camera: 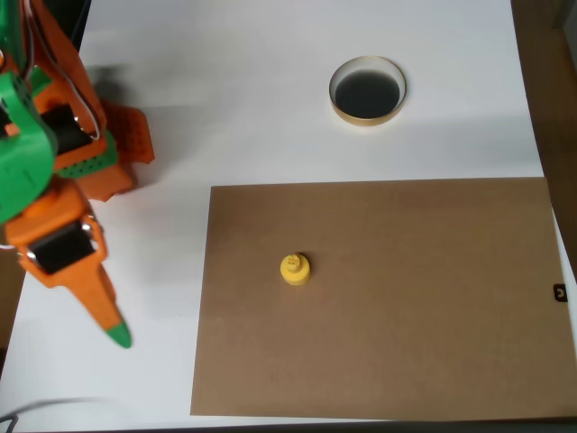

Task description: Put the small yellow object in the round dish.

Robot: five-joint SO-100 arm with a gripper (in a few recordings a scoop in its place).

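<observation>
The small yellow object (295, 269) stands upright on a brown sheet, left of the sheet's middle, knob facing up. The round dish (365, 118) sits on the white table beyond the sheet's far edge, its tan rim around a dark, empty inside. My orange and green arm is at the left edge. Its gripper (115, 334) points toward the near side, over the white table left of the sheet. The fingers look like one green tip from above but are part open and hold nothing. The gripper is well to the left of the yellow object and far from the dish.
The brown sheet (433, 298) covers the near right part of the white table (252, 108). A dark strip (550, 54) runs along the table's right edge. A small black mark (560, 292) lies at the sheet's right edge.
</observation>
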